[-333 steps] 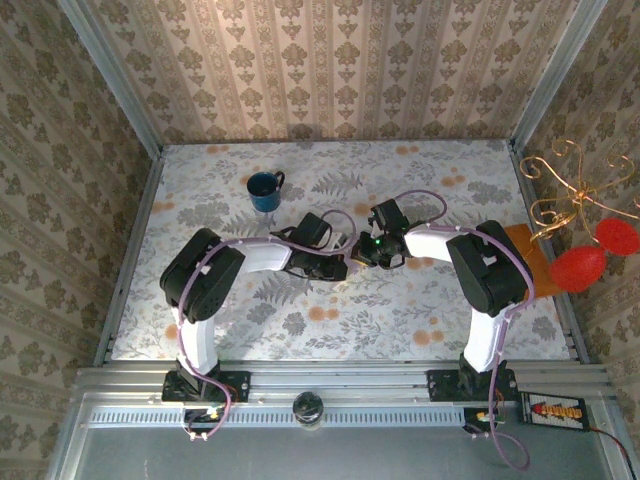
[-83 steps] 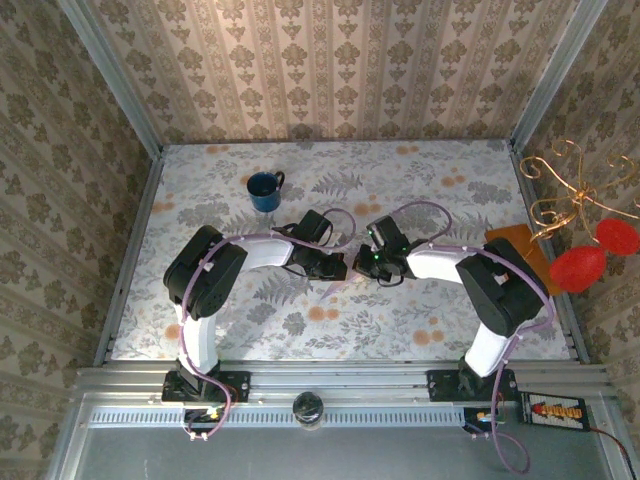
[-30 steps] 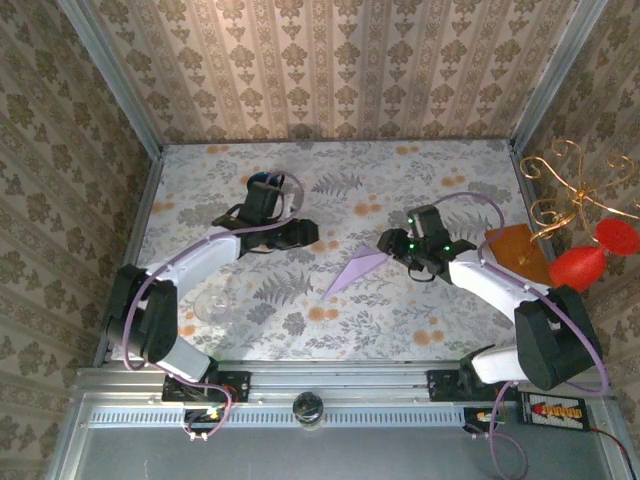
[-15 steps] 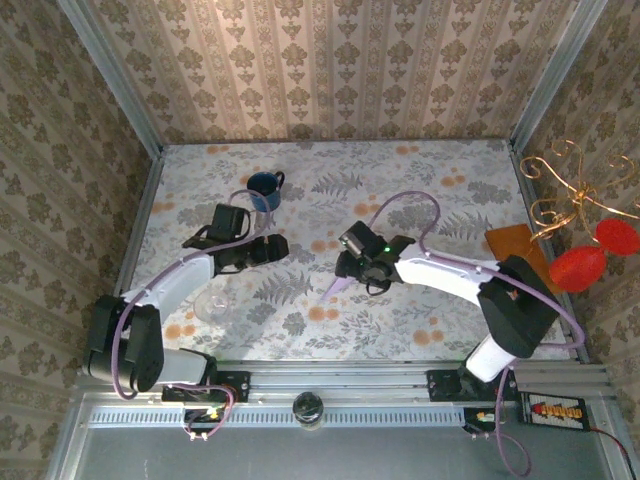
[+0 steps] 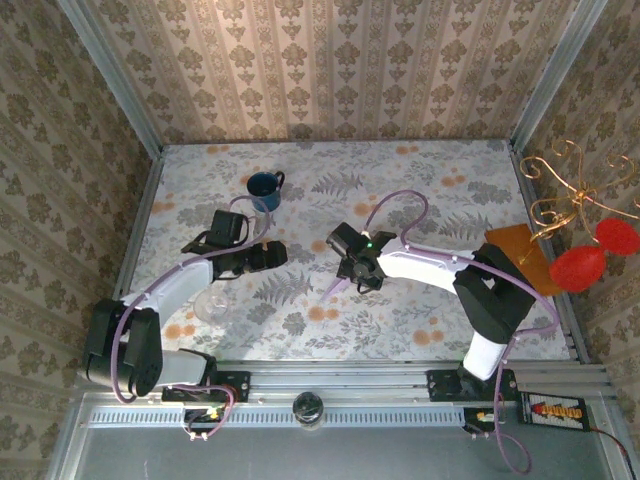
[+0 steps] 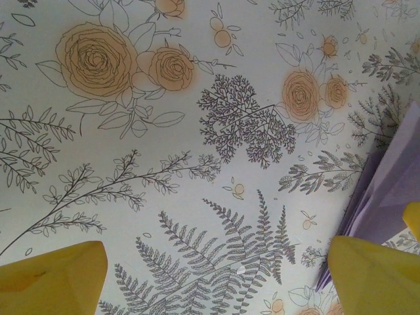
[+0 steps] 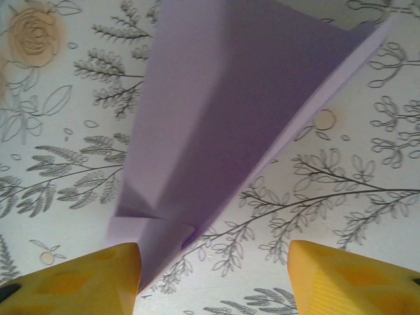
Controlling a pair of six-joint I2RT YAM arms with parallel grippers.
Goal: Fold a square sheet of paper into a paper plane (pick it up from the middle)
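Observation:
The paper plane is a slim pale lilac dart lying flat on the flowered table, its point sticking out toward the near left from under my right gripper. In the right wrist view the plane stretches away from the jaws. Its near end lies beside the left yellow finger, and my right gripper is open over it. My left gripper hovers to the plane's left, open, with bare tablecloth between its fingers. The lilac paper sits at that view's right edge.
A blue mug stands at the back left. An orange-brown flat rectangle lies at the right edge beside a gold wire stand with red balls. A clear glass item sits under the left arm.
The right gripper has moved left over the plane's rear part, hiding most of it. The left gripper has pulled back from near the mug toward the near left and opened wider.

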